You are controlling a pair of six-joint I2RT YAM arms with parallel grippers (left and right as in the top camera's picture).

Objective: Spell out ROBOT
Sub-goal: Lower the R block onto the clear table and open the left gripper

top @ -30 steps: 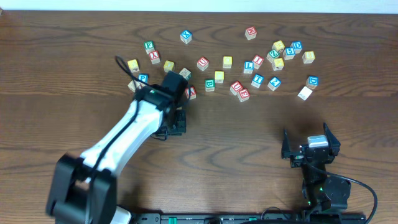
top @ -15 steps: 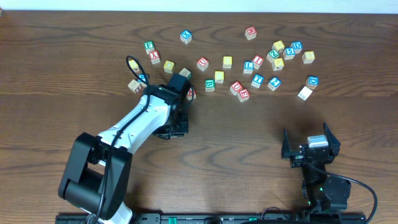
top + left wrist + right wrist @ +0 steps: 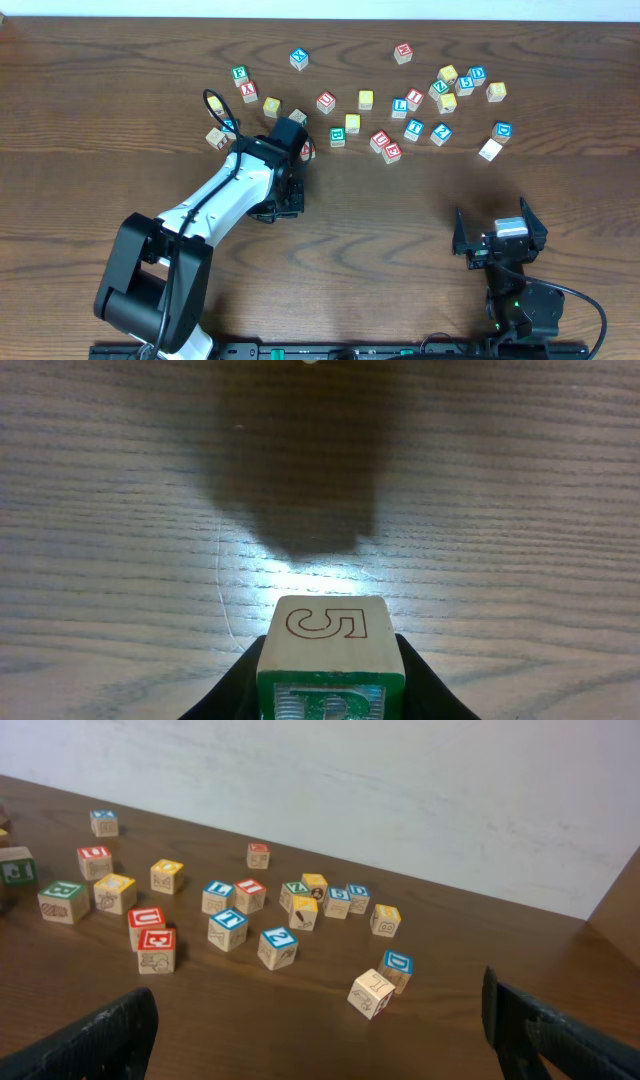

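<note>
My left gripper [image 3: 283, 200] is shut on a wooden block [image 3: 329, 650] with a green-framed R on the near face and a 5 on top. It holds the block low over bare wood below the block scatter. In the overhead view the block is hidden under the gripper. The other letter blocks lie scattered at the back, among them a red-topped one [image 3: 326, 101] and a green-topped one [image 3: 337, 137]. My right gripper [image 3: 498, 236] is open and empty at the front right, with both fingers at the edges of the right wrist view [image 3: 330, 1030].
A tilted pale block [image 3: 370, 992] and a blue D block [image 3: 397, 968] are the blocks nearest the right gripper. A red block [image 3: 307, 149] sits just behind the left wrist. The white wall [image 3: 400, 790] bounds the table's far edge.
The left arm's rear links swung in toward the table during the first half second. Its gripper came down a little with the block. The right arm has not moved.
</note>
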